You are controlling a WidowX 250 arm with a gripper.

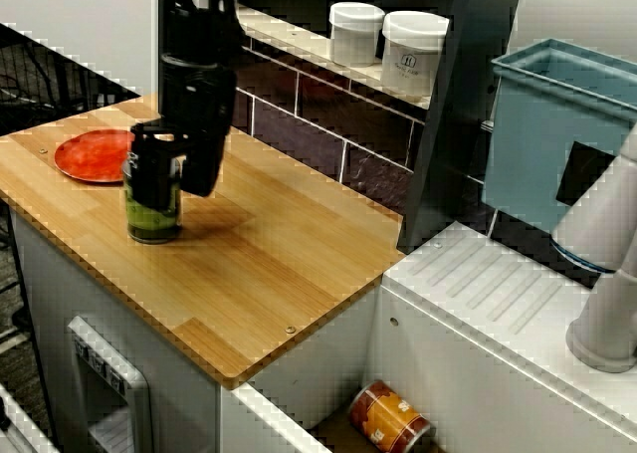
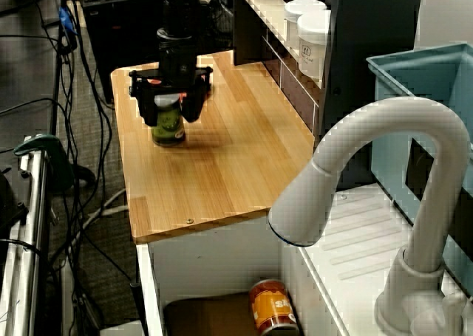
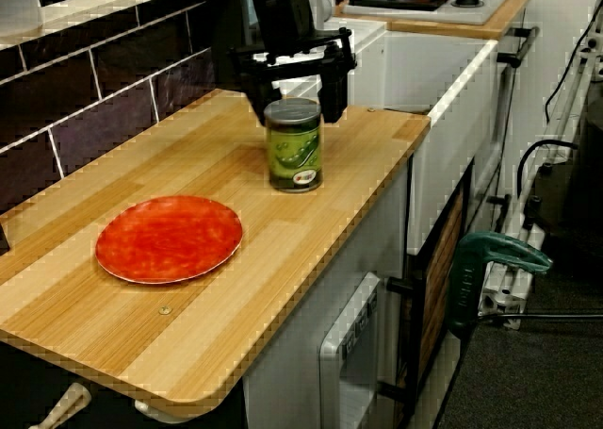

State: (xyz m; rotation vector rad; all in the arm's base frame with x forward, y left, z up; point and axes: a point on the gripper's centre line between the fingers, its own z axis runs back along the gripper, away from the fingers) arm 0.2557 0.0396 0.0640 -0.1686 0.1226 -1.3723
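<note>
Plate-end view | jaws apart astride green can [image 3: 294, 151] | sink-side view: gap hidden

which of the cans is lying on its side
The orange can, down in the sink. It lies on its side, while the green can stands upright on the wooden counter at the pincer.

A green-labelled metal can [image 3: 294, 146] stands upright midway along the wooden counter [image 3: 188, 316].
</note>
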